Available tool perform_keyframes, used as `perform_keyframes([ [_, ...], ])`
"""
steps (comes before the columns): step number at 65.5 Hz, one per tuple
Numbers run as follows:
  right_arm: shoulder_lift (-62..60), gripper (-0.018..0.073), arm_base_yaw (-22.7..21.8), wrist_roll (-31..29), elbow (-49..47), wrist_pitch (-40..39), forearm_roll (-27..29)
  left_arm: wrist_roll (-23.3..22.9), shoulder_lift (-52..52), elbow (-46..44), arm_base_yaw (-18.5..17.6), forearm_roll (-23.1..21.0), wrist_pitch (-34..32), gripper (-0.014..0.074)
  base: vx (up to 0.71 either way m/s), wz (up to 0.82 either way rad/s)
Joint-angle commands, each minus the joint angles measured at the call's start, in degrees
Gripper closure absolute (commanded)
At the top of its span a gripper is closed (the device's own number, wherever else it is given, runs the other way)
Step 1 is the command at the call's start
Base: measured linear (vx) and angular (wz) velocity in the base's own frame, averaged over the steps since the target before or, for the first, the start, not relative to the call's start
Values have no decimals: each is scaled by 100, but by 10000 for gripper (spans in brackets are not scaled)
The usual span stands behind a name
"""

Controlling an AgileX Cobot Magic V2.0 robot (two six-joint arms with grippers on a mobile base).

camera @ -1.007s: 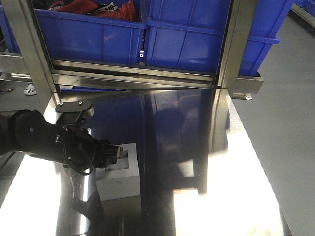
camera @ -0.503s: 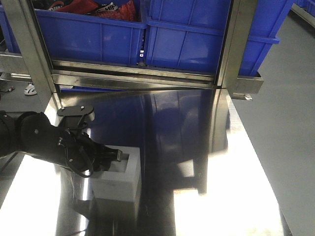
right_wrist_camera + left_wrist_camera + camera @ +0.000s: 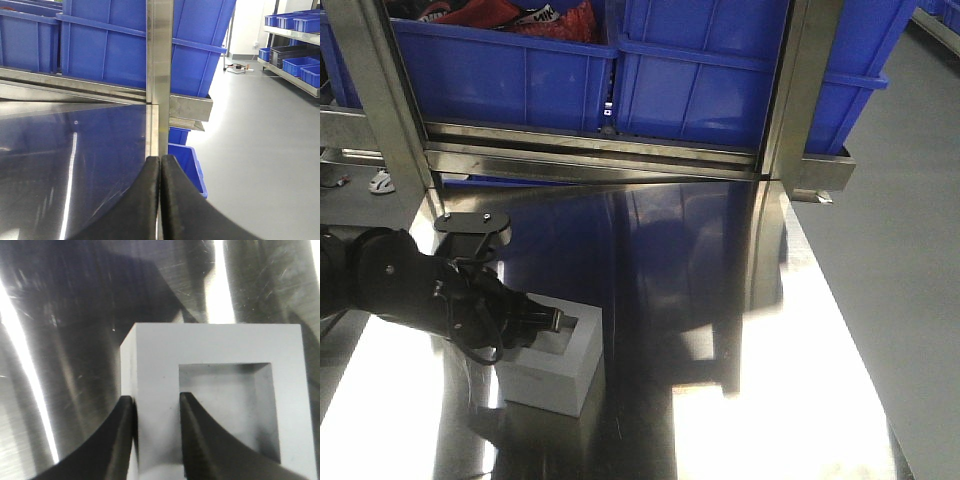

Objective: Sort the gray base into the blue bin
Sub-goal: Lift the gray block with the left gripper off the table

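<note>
The gray base point(image 3: 556, 370) has turned a little; the left end effector point(image 3: 156, 400) grips its wall, and the right end effector point(image 3: 160, 165) is closed, empty.

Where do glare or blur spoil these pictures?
Front view: white glare washes out the steel table at lower left and right; the gray base is dim. Left wrist view: bright streaks on the metal, but the base is sharp in the left tool. Right wrist view: the shut right tool looks soft; the background is sharp.
</note>
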Motion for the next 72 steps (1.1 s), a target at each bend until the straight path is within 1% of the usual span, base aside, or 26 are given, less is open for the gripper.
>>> perform_keyframes([
  [1,-72,568,-26,-33,85,-444,-42,-16,-528,-150,-16,80,-409,602,0,0],
  [7,-72,568,-26,-33,85,-444,-42,-16,-881,-129,-16,230,-522,602,0,0],
  [13,-72,568,-26,-33,85,-444,-42,-16,-1304,32,-16,295,-812,602,0,0],
  [29,-72,568,-26,-33,85,-444,-42,-16,-2618,864,-16,335,-1674,602,0,0],
  [36,-72,568,-26,-33,85,-444,-42,-14,-3233,1180,-16,357,-1902,602,0,0],
  [46,-72,568,-26,-33,85,-444,-42,11,-4074,1559,-16,610,-2053,602,0,0],
  [56,-72,568,-26,-33,85,-444,-42,16,-4968,1928,-16,807,-2054,602,0,0],
  [72,-72,568,-26,-33,85,-444,-42,29,-6375,2609,-16,832,-2054,602,0,0],
])
